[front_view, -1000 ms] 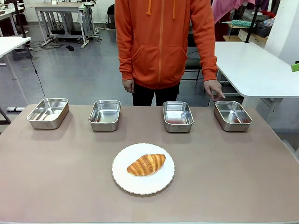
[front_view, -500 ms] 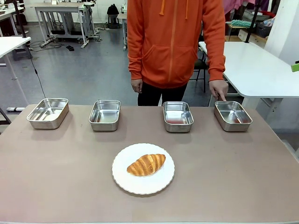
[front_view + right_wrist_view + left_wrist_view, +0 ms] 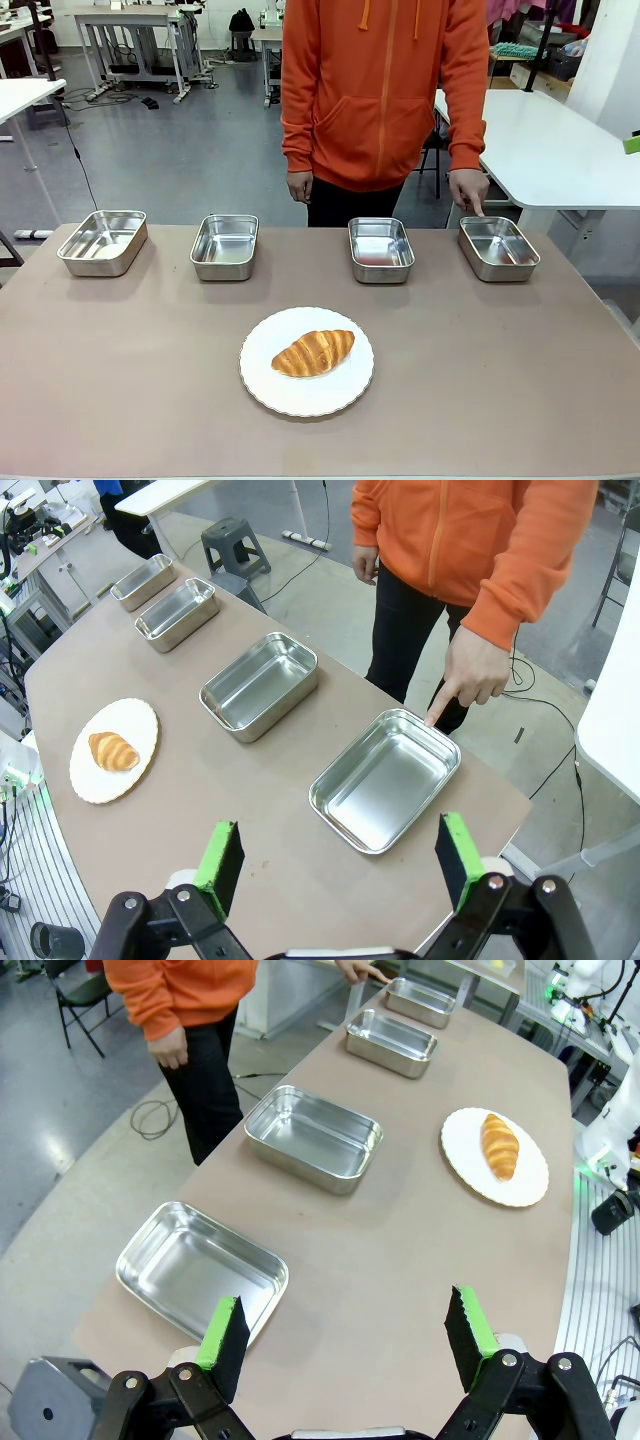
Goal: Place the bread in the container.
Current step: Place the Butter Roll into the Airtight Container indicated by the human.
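At table centre, the croissant (image 3: 313, 352) lies on a white plate (image 3: 292, 396). The person has shifted toward three o'clock, and their hand (image 3: 467, 190) now points into the rightmost steel pan (image 3: 499, 269) at two o'clock, likely the target. The left gripper (image 3: 345, 1345) and right gripper (image 3: 335, 860) gape wide, empty.

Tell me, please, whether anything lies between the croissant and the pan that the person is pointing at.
Nothing visible does. The croissant lies on the white plate, and bare table runs from there to the empty pan at the row's right end. The person's hand points at its far rim, outside that path.
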Motion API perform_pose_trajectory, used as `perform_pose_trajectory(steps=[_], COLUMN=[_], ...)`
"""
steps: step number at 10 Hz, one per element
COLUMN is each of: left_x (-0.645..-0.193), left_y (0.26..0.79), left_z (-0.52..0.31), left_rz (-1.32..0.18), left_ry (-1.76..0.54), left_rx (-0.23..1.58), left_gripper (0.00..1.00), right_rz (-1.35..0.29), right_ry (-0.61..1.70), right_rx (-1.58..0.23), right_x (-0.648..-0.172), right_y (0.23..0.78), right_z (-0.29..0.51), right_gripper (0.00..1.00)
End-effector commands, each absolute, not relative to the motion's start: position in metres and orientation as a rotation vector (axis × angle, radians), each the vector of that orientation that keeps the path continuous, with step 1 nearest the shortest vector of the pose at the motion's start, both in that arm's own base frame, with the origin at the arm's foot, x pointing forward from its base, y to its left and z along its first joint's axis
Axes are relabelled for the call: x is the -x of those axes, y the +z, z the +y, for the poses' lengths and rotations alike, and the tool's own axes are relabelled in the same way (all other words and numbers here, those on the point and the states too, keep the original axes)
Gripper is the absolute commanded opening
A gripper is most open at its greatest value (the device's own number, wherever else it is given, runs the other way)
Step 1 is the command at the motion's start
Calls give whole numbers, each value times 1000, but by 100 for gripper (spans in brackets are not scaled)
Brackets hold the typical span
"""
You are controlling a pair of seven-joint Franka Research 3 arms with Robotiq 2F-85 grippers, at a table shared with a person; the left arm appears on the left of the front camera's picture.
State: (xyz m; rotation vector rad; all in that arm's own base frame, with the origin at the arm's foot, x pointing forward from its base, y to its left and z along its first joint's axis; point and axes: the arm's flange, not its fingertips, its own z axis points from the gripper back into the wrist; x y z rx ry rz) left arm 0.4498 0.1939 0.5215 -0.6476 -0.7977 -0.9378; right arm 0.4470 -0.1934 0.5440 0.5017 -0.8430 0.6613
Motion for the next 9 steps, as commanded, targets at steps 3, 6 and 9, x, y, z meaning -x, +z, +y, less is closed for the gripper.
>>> perform_pose_trajectory(steps=[3,6,9], left_x=[-450,-450,-450], left_y=[523,523,523], left_z=[194,194,194], left_rz=[-802,-802,-802], left_ry=[-943,-943,-943], left_rx=[648,648,648], left_gripper=[100,100,100], right_rz=[-782,-597,-334], right_ry=[834,1107,1444], right_rx=[-488,-465,-517], right_x=[-454,-449,-418], right_y=[572,575,526], right_z=[-146,-51,51], right_gripper=[100,100,100])
